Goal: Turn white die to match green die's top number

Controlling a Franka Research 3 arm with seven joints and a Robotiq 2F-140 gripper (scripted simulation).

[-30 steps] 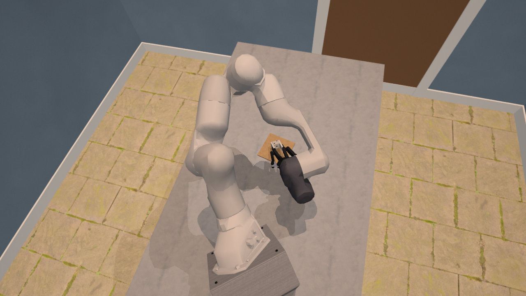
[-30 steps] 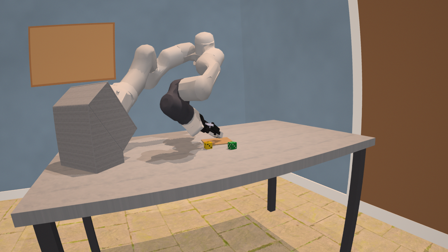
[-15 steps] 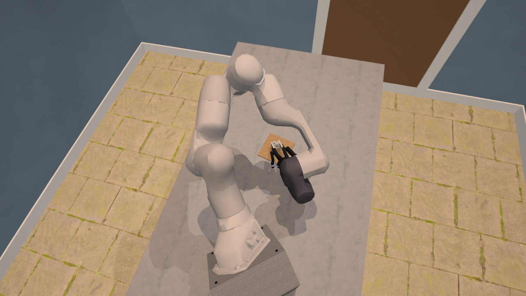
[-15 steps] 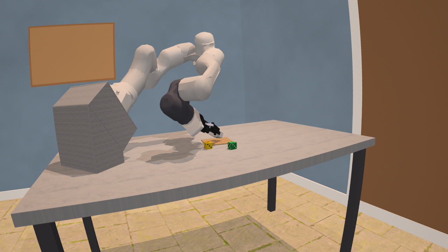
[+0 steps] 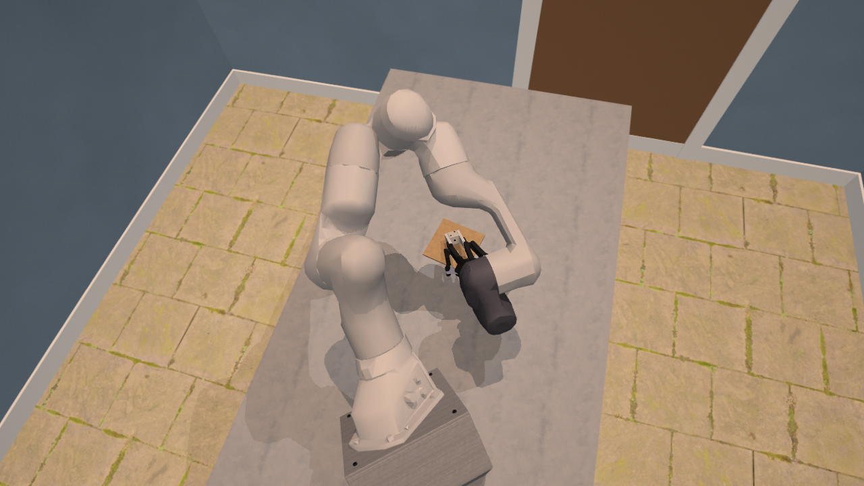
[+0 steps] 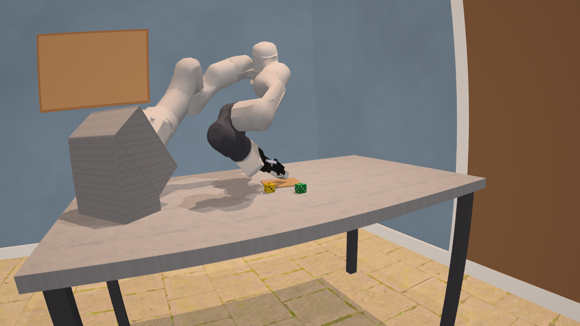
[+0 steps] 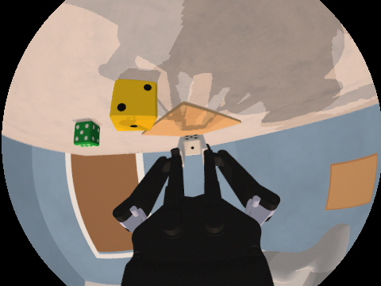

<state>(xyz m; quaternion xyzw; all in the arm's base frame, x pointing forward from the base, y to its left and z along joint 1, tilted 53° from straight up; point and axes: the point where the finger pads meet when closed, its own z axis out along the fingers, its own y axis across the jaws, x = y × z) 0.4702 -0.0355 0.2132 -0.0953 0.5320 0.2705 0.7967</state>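
My gripper is shut on the white die, which shows a one-dot face to the wrist camera. The die also shows in the top view and in the exterior view, held low over the tan mat, close to its surface. The mat lies flat on the table. The green die sits on the table just off the mat's near corner. It also shows in the wrist view. The arm is tilted steeply toward the mat.
A yellow die lies on the table beside the mat's near edge, left of the green die; it also shows in the wrist view. The grey robot base block stands at the table's left end.
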